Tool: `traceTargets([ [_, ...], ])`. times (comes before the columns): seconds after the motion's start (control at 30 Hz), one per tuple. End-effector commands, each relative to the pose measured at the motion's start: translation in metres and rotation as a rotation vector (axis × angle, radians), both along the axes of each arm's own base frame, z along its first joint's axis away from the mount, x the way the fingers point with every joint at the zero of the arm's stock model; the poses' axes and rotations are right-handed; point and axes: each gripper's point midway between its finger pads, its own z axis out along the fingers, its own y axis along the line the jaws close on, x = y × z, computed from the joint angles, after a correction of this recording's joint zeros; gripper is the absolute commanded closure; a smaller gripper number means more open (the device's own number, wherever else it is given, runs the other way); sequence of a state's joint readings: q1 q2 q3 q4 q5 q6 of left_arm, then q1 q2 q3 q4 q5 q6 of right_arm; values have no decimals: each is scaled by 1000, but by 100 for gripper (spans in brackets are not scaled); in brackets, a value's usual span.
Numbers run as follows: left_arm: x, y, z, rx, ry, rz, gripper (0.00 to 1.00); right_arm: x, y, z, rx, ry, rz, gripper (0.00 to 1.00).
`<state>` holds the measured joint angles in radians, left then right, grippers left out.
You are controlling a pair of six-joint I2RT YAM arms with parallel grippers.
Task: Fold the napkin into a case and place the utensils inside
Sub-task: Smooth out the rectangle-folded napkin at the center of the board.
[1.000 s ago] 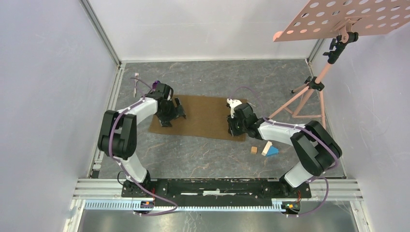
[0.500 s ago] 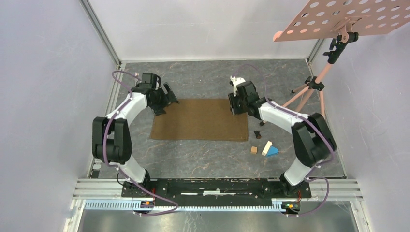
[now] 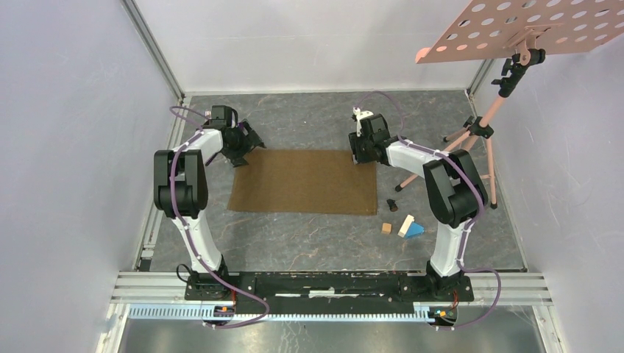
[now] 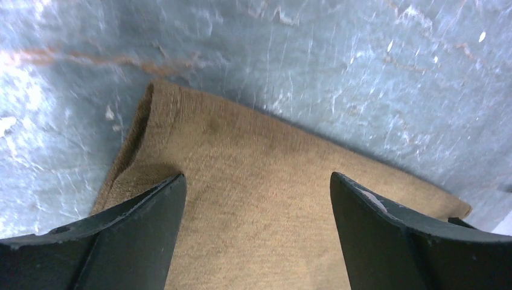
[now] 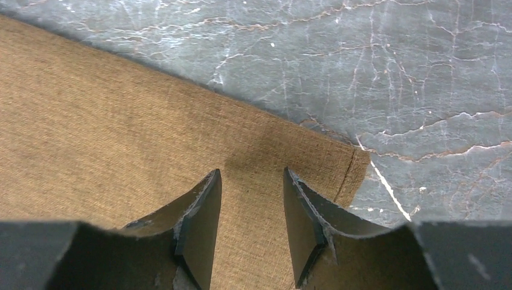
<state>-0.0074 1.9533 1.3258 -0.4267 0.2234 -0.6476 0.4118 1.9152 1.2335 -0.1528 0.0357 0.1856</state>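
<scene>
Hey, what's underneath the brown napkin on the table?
Only the grey marbled table shows around the napkin, which lies flat on it. Whatever might sit beneath is covered by the cloth, so I cannot tell.

Napkin (image 3: 305, 182): brown cloth, coarse open weave, matt; stitched hem along edge.
Table (image 3: 309, 235): grey stone-look top, white and rust veins, smooth, slight sheen.
Left gripper (image 4: 256, 181), right gripper (image 5: 252, 175): black fingers, matt, plastic-looking, edges scuffed pale.
2 wooden blocks (image 3: 386, 228): pale bare wood, matt.
Blue block (image 3: 416, 231): painted look.
Stand (image 3: 471, 140): pink tubes, metal-looking, satin; black clamps.
Rail (image 3: 331, 312): silver metal, ribbed.
</scene>
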Motion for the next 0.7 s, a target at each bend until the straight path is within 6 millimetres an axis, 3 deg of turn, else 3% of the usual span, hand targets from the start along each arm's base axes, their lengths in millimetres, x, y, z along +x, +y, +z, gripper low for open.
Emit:
traceTargets([
  [0.0, 26, 4, 9, 1, -66, 35, 6, 21, -6, 1, 8, -48, -22, 52],
  [0.03, 25, 22, 5, 11, -53, 76, 6, 21, -12, -5, -9, -40, -34, 52],
  [0.17, 12, 42, -10, 45, -3, 120, 5, 22, -39, -26, -54, -3, -83, 52],
  [0.3, 9, 47, -6, 70, 2, 114, 6, 24, -41, -16, -71, -17, -63, 47],
  [0.4, 12, 44, 16, 62, -39, 101, 5, 28, -37, 15, -69, -48, -55, 41],
  [0.53, 13, 26, 73, 1, -143, 48, 5, 18, -26, 63, -57, -75, -42, 27],
  [0.6, 7, 16, 106, -10, -217, 4, 4, -2, -19, 70, 2, -47, -38, 2],
  [0.67, -4, 8, 130, -14, -274, -39, 1, -24, -18, 63, 76, 21, -97, 2],
])
